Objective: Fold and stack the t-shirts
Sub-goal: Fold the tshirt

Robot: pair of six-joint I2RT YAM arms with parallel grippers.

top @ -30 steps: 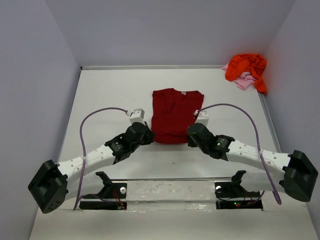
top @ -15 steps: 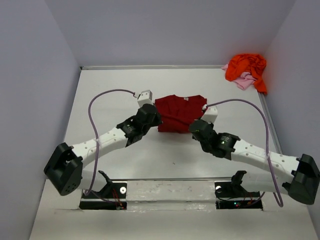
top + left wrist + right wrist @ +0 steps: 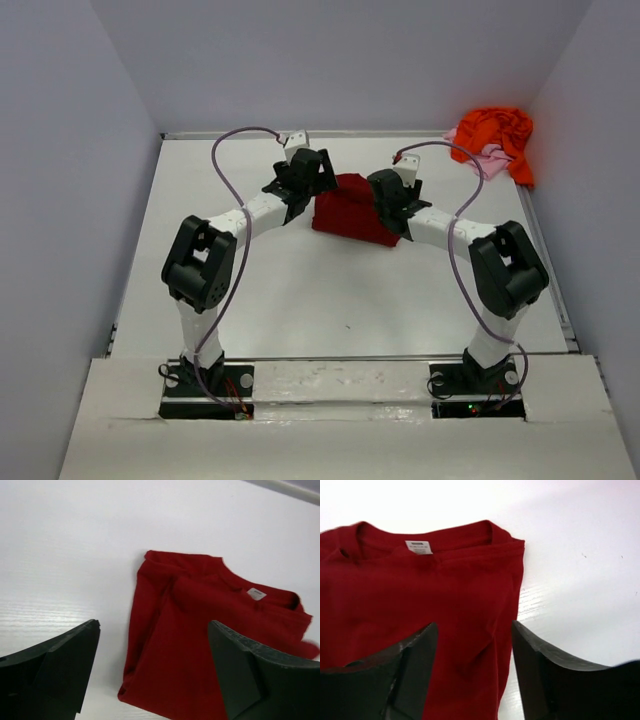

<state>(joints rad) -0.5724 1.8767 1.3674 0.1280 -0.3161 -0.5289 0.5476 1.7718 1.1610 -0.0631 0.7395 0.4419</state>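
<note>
The dark red t-shirt (image 3: 350, 208) lies folded in half on the white table (image 3: 250, 300), its collar and label (image 3: 418, 546) on top at the far side. My left gripper (image 3: 318, 182) hovers over its left edge (image 3: 150, 645), jaws wide open and empty. My right gripper (image 3: 382, 196) hangs over its right edge (image 3: 512, 590), open too, with nothing between the fingers (image 3: 415, 650). The orange t-shirt (image 3: 492, 135) lies crumpled on the pink t-shirt (image 3: 490, 163) in the back right corner.
Grey walls (image 3: 80, 150) close in the table on the left, back and right. Both arms reach far forward, their purple cables (image 3: 235, 165) looping above the table. The arm bases (image 3: 210, 385) sit at the near edge.
Both grippers carried the shirt's near hem up and over to the collar, folding it in half, then opened and let the cloth go.
</note>
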